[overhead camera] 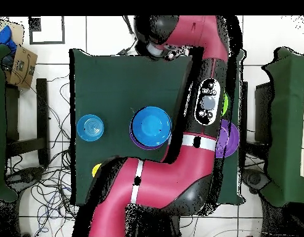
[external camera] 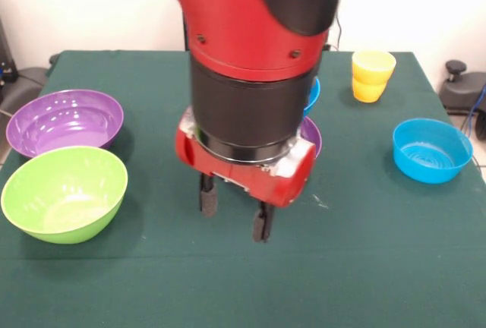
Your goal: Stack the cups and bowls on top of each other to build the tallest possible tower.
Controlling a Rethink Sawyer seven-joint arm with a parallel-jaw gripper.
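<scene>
My gripper [external camera: 234, 223] hangs open and empty well above the green table's near side, holding nothing. The tower stands behind my arm; only a blue rim [external camera: 314, 93] and a purple rim [external camera: 311, 137] show. From overhead, the tower's top is a large blue bowl [overhead camera: 151, 126] sitting over a purple bowl [overhead camera: 135, 141]. A large purple bowl [external camera: 64, 119] and a lime green bowl [external camera: 64, 191] sit side by side at the left. Two stacked yellow cups [external camera: 372, 76] and a small blue bowl [external camera: 430, 149] stand at the right. The red cup, purple cup and small green bowl are hidden.
The green table [external camera: 364, 267] has open cloth in front of my gripper. In the overhead view my arm [overhead camera: 203, 123] covers most of the purple bowl [overhead camera: 228, 141] and the lime bowl [overhead camera: 225, 102]. Side tables and cables surround the table.
</scene>
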